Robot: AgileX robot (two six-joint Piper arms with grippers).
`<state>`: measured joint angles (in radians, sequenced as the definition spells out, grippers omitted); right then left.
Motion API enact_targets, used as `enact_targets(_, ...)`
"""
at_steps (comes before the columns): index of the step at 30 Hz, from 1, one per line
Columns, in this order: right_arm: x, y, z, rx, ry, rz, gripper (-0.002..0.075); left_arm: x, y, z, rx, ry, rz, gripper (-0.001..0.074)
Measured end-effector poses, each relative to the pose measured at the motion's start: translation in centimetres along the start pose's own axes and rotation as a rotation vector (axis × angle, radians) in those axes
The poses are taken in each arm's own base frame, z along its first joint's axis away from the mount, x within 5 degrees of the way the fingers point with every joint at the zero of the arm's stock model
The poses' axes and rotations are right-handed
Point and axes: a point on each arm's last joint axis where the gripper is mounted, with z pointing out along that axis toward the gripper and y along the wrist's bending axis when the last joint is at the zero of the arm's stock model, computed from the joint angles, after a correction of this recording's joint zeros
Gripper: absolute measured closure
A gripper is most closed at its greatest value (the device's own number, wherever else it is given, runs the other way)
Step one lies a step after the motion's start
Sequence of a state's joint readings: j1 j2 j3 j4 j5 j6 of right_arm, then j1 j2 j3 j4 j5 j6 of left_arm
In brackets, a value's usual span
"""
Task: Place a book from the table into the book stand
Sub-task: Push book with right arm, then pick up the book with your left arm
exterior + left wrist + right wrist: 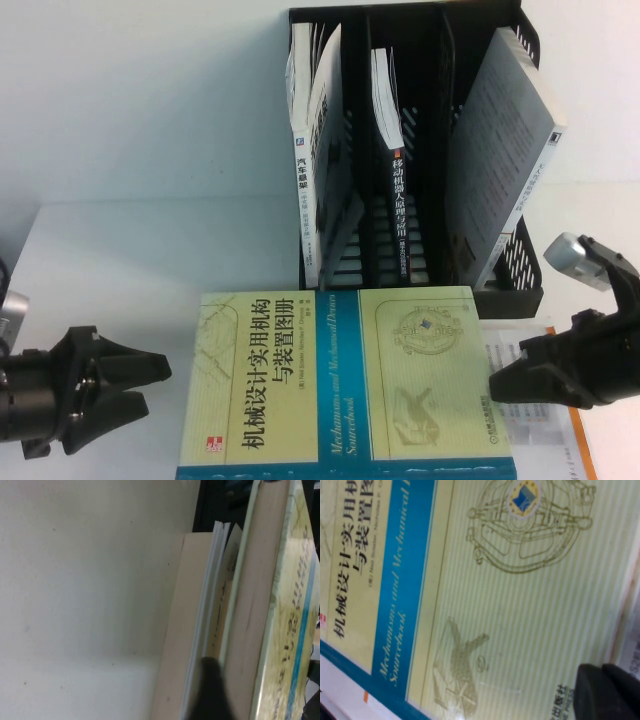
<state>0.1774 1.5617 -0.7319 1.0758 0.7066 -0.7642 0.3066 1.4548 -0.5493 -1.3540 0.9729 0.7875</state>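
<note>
The left claw (150, 375), spread and empty, is stationed beside the book (340, 380), the right claw (505, 383) at its opposite edge, grip indiscernible. Lying on other books before the book stand (420, 150), the thick, stiff, glossy volume is judged heavy; both short edges should be clamped.

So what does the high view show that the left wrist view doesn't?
Only the high view shows the black book stand with three books standing in it, the left claw at the book's left edge and the right claw at its right edge, the left one open, the right one closed. Only the left wrist view shows the page edges of the stacked books close up and a thinner book beneath. Both show the pale yellow book with its blue band, lying on other books.
</note>
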Motion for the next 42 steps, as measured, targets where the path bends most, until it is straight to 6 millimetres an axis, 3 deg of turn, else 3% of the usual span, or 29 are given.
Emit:
enact_targets(3, -0.1, 0.1, 0.3, -0.015, 0.001, 0.014, 0.0729, -0.2, 0.6, 0.5, -0.006, 0.014, -0.013, 0.0186)
enact_targets(5, -0.1, 0.1, 0.4, -0.016, 0.003, 0.012, 0.0729, -0.4, 1.1, 1.1, -0.004, 0.031, -0.015, 0.0145)
enact_targets(16, -0.1, 0.2, 0.4, -0.029, 0.011, -0.009, 0.0729, -2.3, 4.0, 5.3, 0.155, 0.172, 0.003, 0.013)
enact_targets(21, -0.1, 0.2, 0.4, -0.032, 0.013, -0.012, 0.0729, -2.2, 2.8, 8.0, 0.183, 0.271, 0.067, 0.0131)
enact_targets(24, -0.1, 0.2, 0.4, -0.033, 0.014, -0.012, 0.0729, -2.1, 1.5, 9.1, 0.187, 0.322, 0.143, 0.0185)
enact_targets(27, -0.1, 0.2, 0.4, -0.035, 0.015, -0.014, 0.0729, -2.3, 0.6, 9.4, 0.206, 0.365, 0.178, 0.0398)
enact_targets(35, 0.6, 1.0, -0.1, -0.064, 0.051, -0.091, 0.0729, -3.5, -1.1, 8.9, 0.143, 0.44, 0.186, 0.0392)
enact_targets(40, 0.7, 2.8, -2.5, -0.052, -0.043, -0.177, 0.0729, -3.4, -4.2, 6.5, 0.093, 0.393, 0.25, 0.0403)
enact_targets(42, 0.7, 3.5, -3.6, -0.047, -0.095, -0.209, 0.0729, -3.3, -6.3, 4.9, 0.075, 0.361, 0.293, 0.0433)
